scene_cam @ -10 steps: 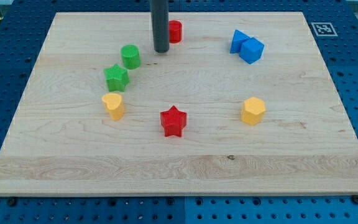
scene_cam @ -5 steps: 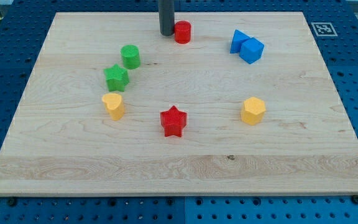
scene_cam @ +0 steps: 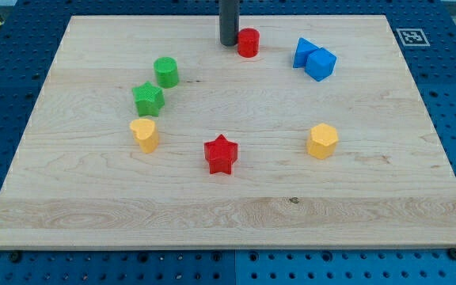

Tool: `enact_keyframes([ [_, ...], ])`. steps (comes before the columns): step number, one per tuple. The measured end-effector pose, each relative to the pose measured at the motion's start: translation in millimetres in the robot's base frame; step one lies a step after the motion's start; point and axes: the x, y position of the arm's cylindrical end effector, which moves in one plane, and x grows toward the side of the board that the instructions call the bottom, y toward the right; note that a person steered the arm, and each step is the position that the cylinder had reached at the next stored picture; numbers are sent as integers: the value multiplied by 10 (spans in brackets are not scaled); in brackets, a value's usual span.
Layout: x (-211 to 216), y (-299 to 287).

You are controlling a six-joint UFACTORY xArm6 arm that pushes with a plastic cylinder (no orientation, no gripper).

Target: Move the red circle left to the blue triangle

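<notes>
The red circle (scene_cam: 248,42) is a small red cylinder near the view's top, a little right of centre. My tip (scene_cam: 229,42) stands right against its left side. The blue triangle (scene_cam: 302,51) lies further to the view's right, touching a blue cube (scene_cam: 321,63) on its right. A gap of bare wood separates the red circle from the blue triangle.
A green cylinder (scene_cam: 165,71), a green star (scene_cam: 148,98) and a yellow heart (scene_cam: 144,134) sit at the view's left. A red star (scene_cam: 221,153) lies at centre and a yellow hexagon (scene_cam: 322,140) at the right. The board's top edge (scene_cam: 133,17) is close behind my tip.
My tip moved up behind the red circle's left side, then right, pushing the red circle to the right toward the blue triangle. Other blocks have not moved.
</notes>
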Motion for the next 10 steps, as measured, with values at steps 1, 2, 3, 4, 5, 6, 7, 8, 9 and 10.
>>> enact_keyframes([
  [1,6,122],
  [2,6,246],
  [3,8,357],
  [4,32,446],
  [5,56,492],
  [6,72,520],
  [7,91,560],
  [8,91,560],
  [9,108,606],
  [10,120,615],
])
